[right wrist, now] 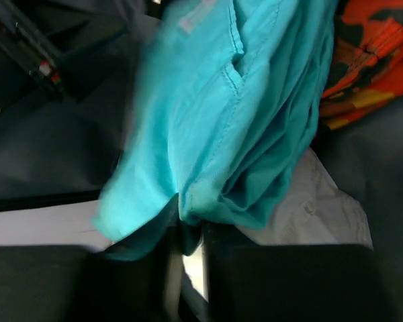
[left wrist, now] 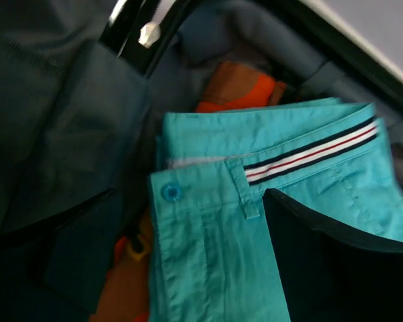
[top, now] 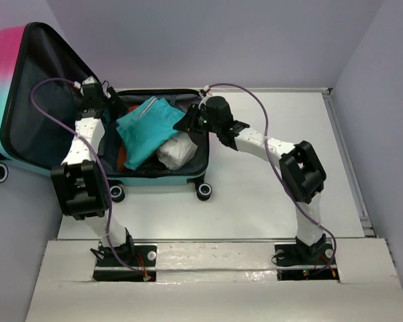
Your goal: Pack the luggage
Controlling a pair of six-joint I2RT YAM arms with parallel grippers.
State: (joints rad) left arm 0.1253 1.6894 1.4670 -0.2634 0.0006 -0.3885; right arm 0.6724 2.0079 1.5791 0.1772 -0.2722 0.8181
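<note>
Right fingers [right wrist: 289, 282] pinch teal shorts [right wrist: 242, 121] inside the open luggage [top: 161, 179].

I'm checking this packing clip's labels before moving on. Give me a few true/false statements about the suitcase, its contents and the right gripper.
1. The luggage lies open, with its lid raised at the left. True.
2. The right gripper pinches the turquoise garment. True.
3. The turquoise garment lies outside the luggage. False: it rests in the open base.
4. An orange item shows inside the luggage. True.
5. The wheels sit on the base's far side. False: they are on its near side.
</note>
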